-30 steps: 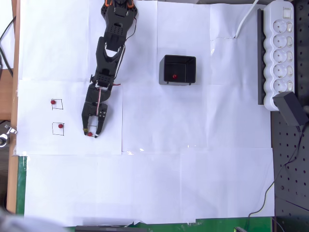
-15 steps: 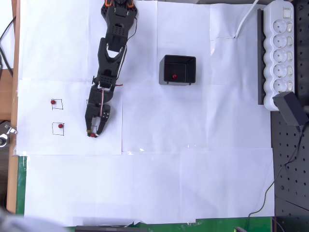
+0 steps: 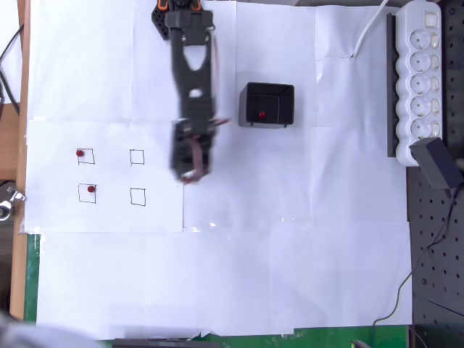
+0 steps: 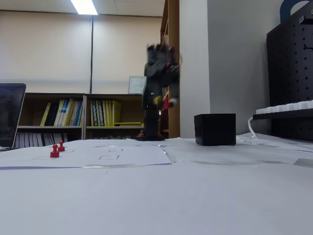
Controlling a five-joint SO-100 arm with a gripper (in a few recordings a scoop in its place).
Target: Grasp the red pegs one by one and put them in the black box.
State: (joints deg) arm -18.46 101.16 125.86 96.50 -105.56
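From overhead we saw the black two-finger gripper (image 3: 190,172), blurred, raised between the drawn squares and the small square black plastic box (image 3: 267,105); a tiny dark-red round peg (image 4: 166,102) seemed pinched in its nearly closed fingers. Two red pegs (image 3: 80,154) (image 3: 90,189) stood in the left squares, another (image 3: 262,114) lay inside the box.

- The red pegs (image 3: 80,153) (image 3: 90,188) are dark red and sit in black-outlined drawn squares (image 3: 137,156) on white paper (image 3: 290,217).
- Another red peg (image 3: 262,114) shows as a red dot inside the black box (image 3: 267,90).
- The arm (image 3: 193,72) is black with orange at its base.
- The power strip (image 3: 419,72) is white; the adapter (image 3: 437,161) on it is black.
- The tabletop (image 3: 22,87) edge is brown wood.
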